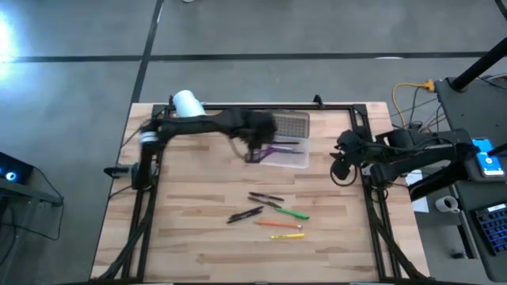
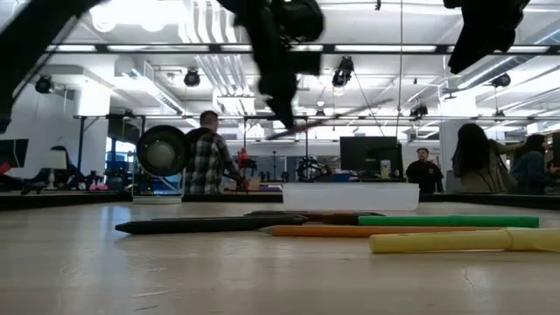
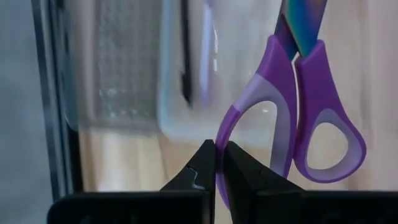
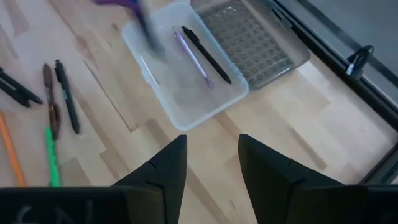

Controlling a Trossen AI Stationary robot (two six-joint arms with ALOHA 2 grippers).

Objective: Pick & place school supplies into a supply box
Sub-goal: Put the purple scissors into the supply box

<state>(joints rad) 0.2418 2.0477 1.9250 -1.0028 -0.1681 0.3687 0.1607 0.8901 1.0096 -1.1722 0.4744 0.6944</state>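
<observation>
One gripper point(image 3: 219, 163) pinching scissors point(image 3: 292, 118), over box point(image 1: 295, 155)

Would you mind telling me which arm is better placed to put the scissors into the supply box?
The left: its end effector already holds the scissors over the supply box; the right end effector is open, off aside.

My left tool point(image 1: 255, 152) with scissors point(image 1: 273, 149) blocks supply box point(image 1: 295, 157) mouth; bench point(image 1: 198, 237) front open beyond pens point(image 1: 273, 214).
</observation>
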